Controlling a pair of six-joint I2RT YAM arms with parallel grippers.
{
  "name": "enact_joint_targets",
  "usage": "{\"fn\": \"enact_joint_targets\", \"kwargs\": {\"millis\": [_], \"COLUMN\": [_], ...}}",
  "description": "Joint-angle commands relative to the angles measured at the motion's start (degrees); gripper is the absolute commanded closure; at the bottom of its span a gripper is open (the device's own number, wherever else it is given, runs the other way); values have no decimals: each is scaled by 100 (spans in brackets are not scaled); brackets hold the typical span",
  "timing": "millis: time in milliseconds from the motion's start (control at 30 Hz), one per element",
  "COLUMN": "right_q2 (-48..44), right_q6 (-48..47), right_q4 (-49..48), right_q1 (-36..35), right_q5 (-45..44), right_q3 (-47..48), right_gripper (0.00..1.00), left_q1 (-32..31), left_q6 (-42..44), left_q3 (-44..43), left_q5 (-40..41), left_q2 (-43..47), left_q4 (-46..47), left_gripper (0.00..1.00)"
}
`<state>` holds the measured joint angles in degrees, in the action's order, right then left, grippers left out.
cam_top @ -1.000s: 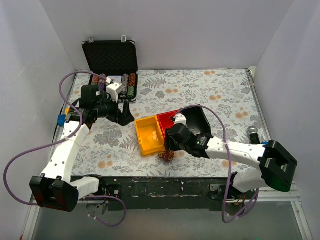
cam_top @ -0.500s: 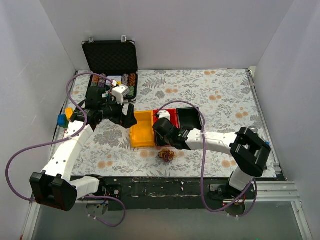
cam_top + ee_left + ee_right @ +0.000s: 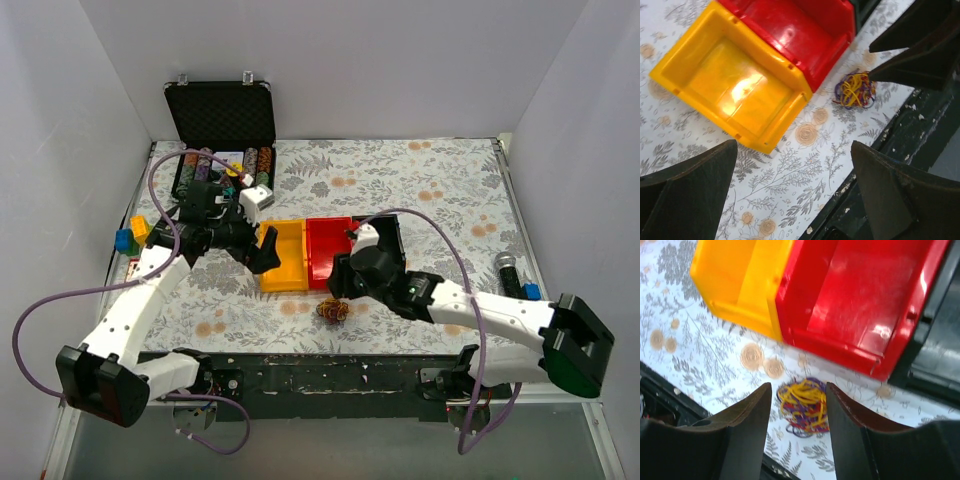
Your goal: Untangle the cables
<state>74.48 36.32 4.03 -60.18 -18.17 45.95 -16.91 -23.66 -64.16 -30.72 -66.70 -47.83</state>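
The cables (image 3: 332, 311) are one small knot of yellow, purple and red wire on the floral cloth, just in front of the red bin. In the right wrist view the knot (image 3: 803, 406) lies on the cloth between my right fingers, seen from above. My right gripper (image 3: 799, 392) is open and hovers over it, also seen in the top view (image 3: 342, 290). My left gripper (image 3: 266, 252) is open and empty over the yellow bin's left side. In the left wrist view the knot (image 3: 855, 90) lies well beyond my left gripper (image 3: 794, 150).
A yellow bin (image 3: 284, 256), a red bin (image 3: 326, 250) and a black bin (image 3: 390, 236) stand side by side mid-table. An open black case (image 3: 222, 140) with small parts sits at the back left. The table's dark front edge (image 3: 330, 368) runs close in front of the knot.
My right arm has its gripper almost where it was a moment ago, near the knot. My left gripper has moved right and nearer, toward the yellow bin. The bins have shifted slightly.
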Motion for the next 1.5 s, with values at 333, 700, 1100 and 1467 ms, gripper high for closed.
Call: {"fn": "enact_joint_targets", "kwargs": {"millis": [333, 700, 1100, 1467], "right_q2": [-22, -1100, -1682, -1936], "right_q6": [227, 130, 157, -37], "right_q4": [-1571, -1661, -1449, -1572], "right_q1": [-28, -108, -169, -397], "right_q5": [920, 1773, 1852, 1861], "right_q3": [-1431, -2520, -2776, -2592], "right_gripper": [49, 99, 99, 99], "left_q1": [-2237, -2748, -3503, -3556], "left_q6": [187, 178, -24, 37], "left_q3": [1318, 2224, 2382, 2434], "left_q5": [311, 286, 206, 76], "left_q2": [658, 685, -115, -485], "left_q4": [1231, 2480, 3209, 3623], "left_gripper": [2, 2, 2, 9]}}
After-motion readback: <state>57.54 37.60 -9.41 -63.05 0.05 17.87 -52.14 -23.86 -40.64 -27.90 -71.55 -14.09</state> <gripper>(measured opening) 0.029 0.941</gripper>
